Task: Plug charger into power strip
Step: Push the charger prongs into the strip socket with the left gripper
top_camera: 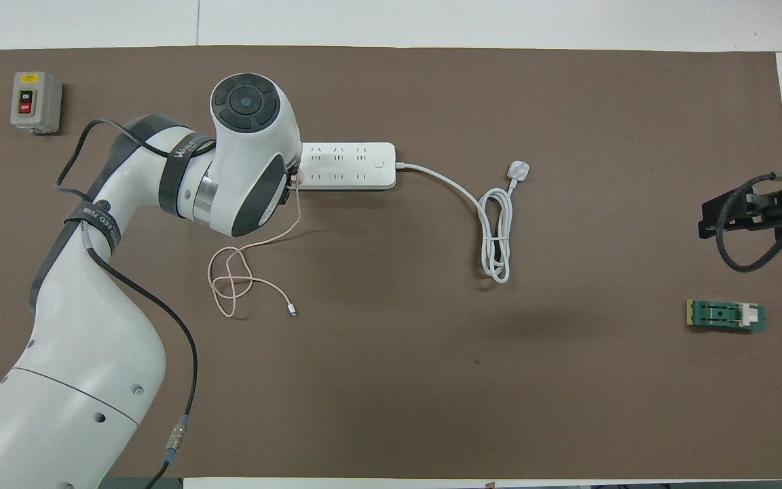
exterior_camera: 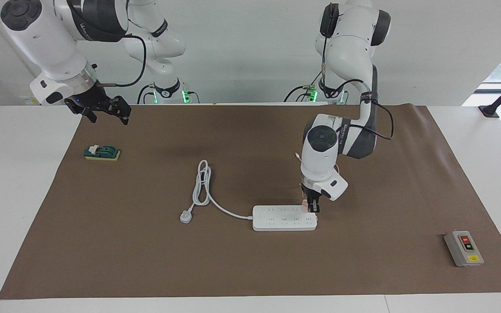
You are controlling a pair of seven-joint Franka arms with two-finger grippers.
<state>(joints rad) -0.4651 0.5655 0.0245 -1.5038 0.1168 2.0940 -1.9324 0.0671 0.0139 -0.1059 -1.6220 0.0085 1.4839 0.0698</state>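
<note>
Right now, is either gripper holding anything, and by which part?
The left gripper is shut on the pink charger, gripping its cube body at the end of the power strip. The right gripper waits open, holding nothing.

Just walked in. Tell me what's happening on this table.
The left gripper is shut on the pink charger and holds it down at the end of the power strip toward the left arm's end of the table. Whether its pins are fully seated cannot be told. The charger's thin cable trails on the mat, nearer to the robots. The right gripper waits open in the air over the mat's edge.
</note>
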